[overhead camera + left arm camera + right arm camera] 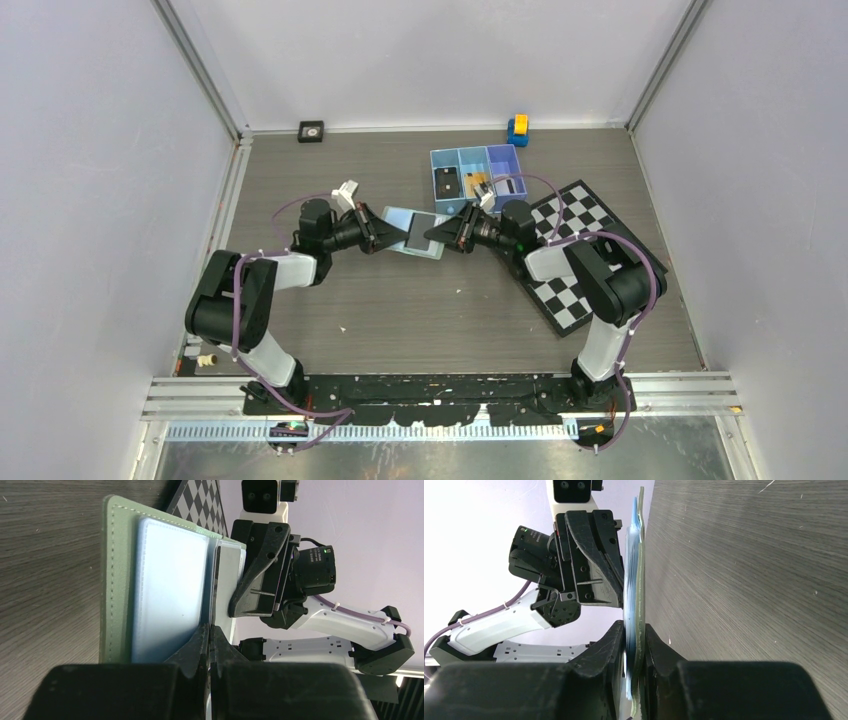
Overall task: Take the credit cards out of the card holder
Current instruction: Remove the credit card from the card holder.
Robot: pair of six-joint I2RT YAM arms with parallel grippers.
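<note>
The sage-green card holder (402, 226) hangs open between both grippers above the table. Its pale blue inner face (170, 590) and green stitched border (117, 580) fill the left wrist view. My left gripper (397, 240) (210, 630) is shut on the thin edge of a dark card (426, 233) (216, 580) standing at the holder's fold. My right gripper (446, 235) (635, 635) is part open around the opposite edge of the holder (639, 580), its green and blue layers between the fingers. The two grippers face each other, fingertips close.
A blue three-compartment tray (478, 153) sits just behind the grippers, with a dark item, an orange item and a pale item in it. A black-and-white checkerboard (580, 260) lies at the right. A yellow-blue toy (517, 130) and a small black square (311, 131) sit by the back wall.
</note>
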